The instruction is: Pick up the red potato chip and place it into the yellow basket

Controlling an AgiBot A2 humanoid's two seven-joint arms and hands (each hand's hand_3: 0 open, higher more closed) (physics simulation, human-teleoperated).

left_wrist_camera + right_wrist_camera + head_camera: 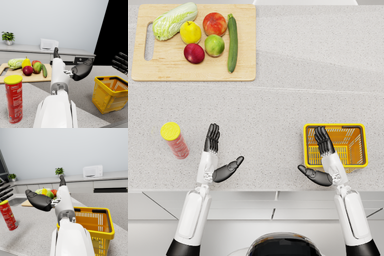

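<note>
The red potato chip can [174,140] with a yellow lid stands upright on the counter at the left; it also shows in the left wrist view [13,98] and the right wrist view [8,216]. My left hand [217,152] is open just right of the can, fingers straight, thumb out, holding nothing. The yellow basket [358,129] sits at the right, empty, also seen as the basket [110,93] and the basket [100,224]. My right hand [322,157] is open, its fingers over the basket's left edge.
A wooden cutting board [193,74] at the back left carries a cabbage [174,20], a pear, apples, a mango and a cucumber [232,42]. The counter's front edge [256,190] runs just on the near side of my wrists.
</note>
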